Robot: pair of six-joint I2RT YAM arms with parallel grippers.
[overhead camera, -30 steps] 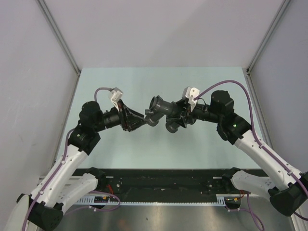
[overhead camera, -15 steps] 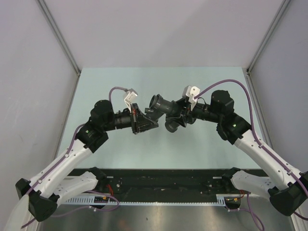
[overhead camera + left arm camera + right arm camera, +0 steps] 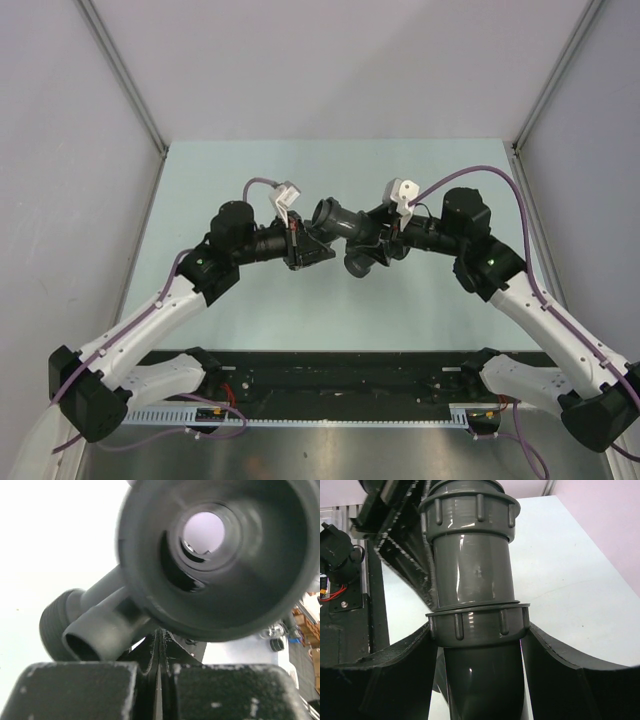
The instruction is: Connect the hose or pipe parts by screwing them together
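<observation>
Right gripper (image 3: 374,240) grasps the fitting (image 3: 485,680), tube (image 3: 470,575) seemingly screwed on; left gripper (image 3: 159,650) clenched empty alongside.

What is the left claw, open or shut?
Shut. The left claw has both fingers pressed together in its wrist view, only a thin seam between.

top: overhead, looking down, far | wrists: close-up, facing each other | shared: pipe parts (image 3: 342,221)

A pale green table (image 3: 300,180). Along its near edge lies a black rail (image 3: 340,372), with both arm bases (image 3: 195,362) bolted there.
</observation>
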